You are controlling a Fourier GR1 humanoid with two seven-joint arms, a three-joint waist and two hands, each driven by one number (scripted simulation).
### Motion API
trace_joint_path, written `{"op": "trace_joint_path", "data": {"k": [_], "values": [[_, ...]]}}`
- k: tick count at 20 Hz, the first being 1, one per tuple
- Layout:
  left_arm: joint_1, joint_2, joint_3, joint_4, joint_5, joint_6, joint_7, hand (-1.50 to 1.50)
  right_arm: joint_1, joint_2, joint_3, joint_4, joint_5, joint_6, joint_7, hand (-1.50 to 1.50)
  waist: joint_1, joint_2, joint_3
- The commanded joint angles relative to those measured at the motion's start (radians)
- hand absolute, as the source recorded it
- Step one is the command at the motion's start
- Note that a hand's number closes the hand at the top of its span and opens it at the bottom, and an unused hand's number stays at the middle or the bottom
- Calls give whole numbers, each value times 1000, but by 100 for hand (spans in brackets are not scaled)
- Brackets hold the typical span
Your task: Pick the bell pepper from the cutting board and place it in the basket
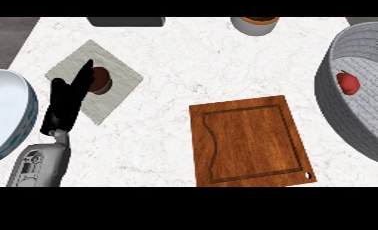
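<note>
In the head view, we see the bell pepper (348, 83), red, lying inside the grey basket (328, 101) at 3 o'clock, near its inner wall. The wooden cutting board (249, 141) lies on the white worktop (199, 59) towards 5 o'clock, well apart from the basket. At 9 o'clock the left hand (68, 101) comes up from the lower edge, its fingers straight and pressed together, holding nothing. Its tips overlap a grey mat (122, 88) beside a brown round thing (100, 80).
</note>
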State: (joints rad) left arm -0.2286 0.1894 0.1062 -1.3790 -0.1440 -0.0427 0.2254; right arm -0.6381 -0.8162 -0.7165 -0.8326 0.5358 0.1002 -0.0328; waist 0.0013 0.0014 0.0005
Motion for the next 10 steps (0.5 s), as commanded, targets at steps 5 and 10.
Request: {"op": "trace_joint_path", "data": {"k": [5, 10], "values": [[15, -6, 2, 2, -8, 10, -23, 0, 118, -194, -189, 121, -132, 81, -8, -150, -11, 0, 0], [66, -6, -2, -75, 11, -9, 6, 0, 238, -362, -309, 298, -206, 193, -146, -150, -9, -2, 2]]}}
